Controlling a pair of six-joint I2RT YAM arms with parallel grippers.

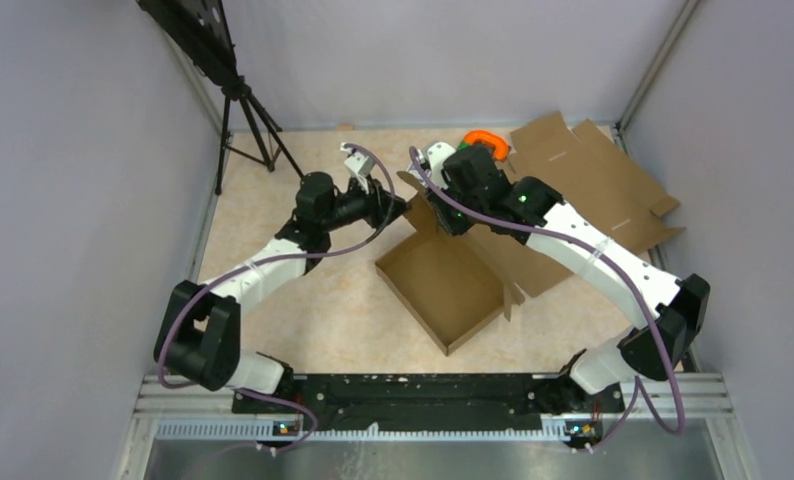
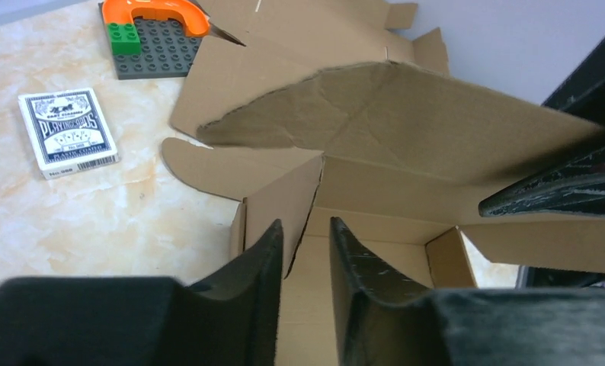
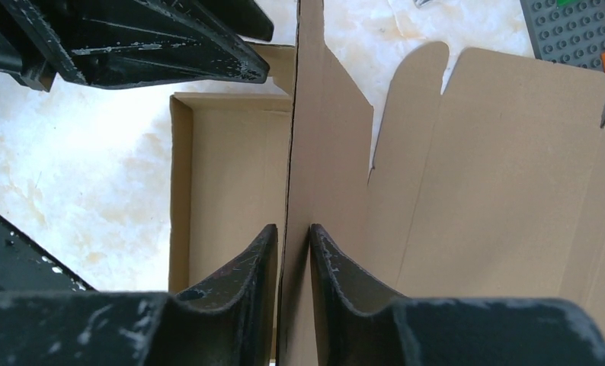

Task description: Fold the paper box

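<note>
The paper box (image 1: 443,285) sits mid-table as a shallow brown tray, its lid panel lying to the right. My right gripper (image 1: 435,215) is at the box's far wall. In the right wrist view it (image 3: 293,227) is slightly open around the upright wall panel (image 3: 315,137), which stands edge-on between the fingers. My left gripper (image 1: 398,207) is at the box's far corner. In the left wrist view it (image 2: 305,223) is open with a narrow gap over the tray, and the edge of a corner flap (image 2: 284,198) lies just past the tips. The lid (image 2: 406,114) leans above.
The box's flat brown lid panel lies at the back right. A grey brick plate with an orange piece (image 1: 483,140) sits behind the box. A blue and white card pack (image 2: 67,131) lies to its left. A tripod (image 1: 248,120) stands at the back left.
</note>
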